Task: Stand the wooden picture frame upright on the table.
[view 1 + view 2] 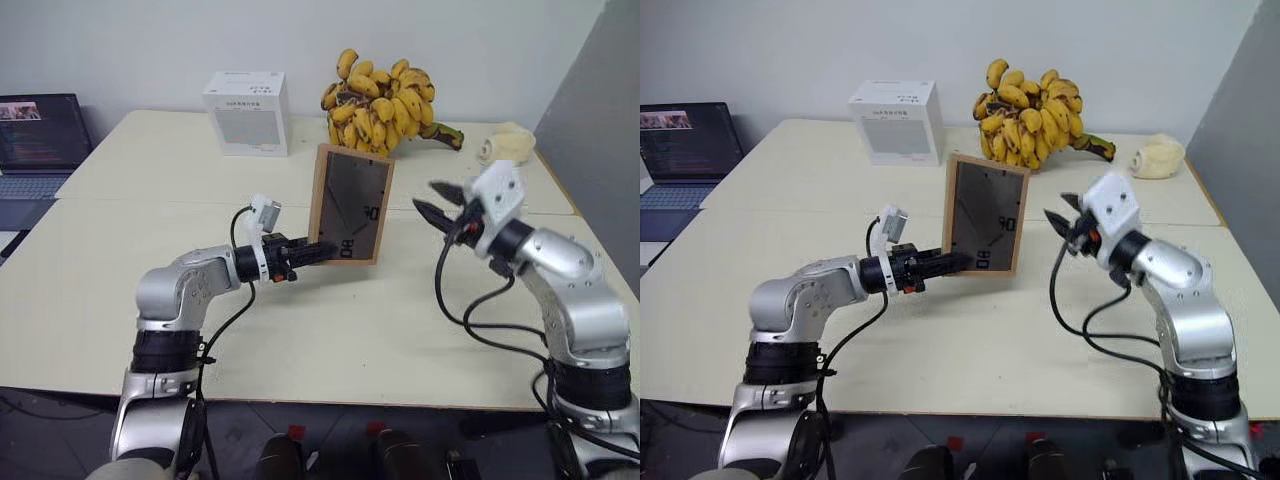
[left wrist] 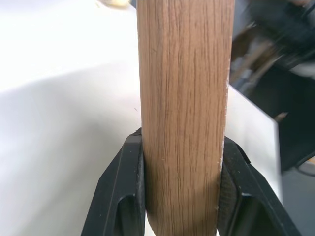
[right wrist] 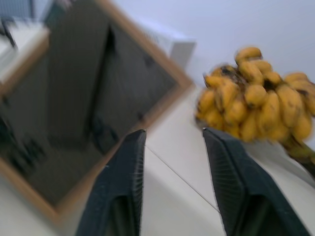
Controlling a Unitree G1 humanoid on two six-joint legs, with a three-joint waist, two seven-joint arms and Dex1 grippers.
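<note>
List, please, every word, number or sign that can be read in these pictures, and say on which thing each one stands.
"OP", read uncertainly: black marks low on the dark back of the wooden picture frame, which the left pincer holds by its edge.
White box: a grey printed panel and small print on the lid, too small to read.
Laptop: lines on the screen, too small to read.
Nothing else bears text.

Even bright indoor light, soft shadows, right wrist view motion-blurred, head views sharp

You've got the cream table (image 1: 150, 330) carrying a white box (image 1: 247, 112) at the back, a bunch of bananas (image 1: 385, 105) beside it, a pale lump (image 1: 506, 143) far right.
</note>
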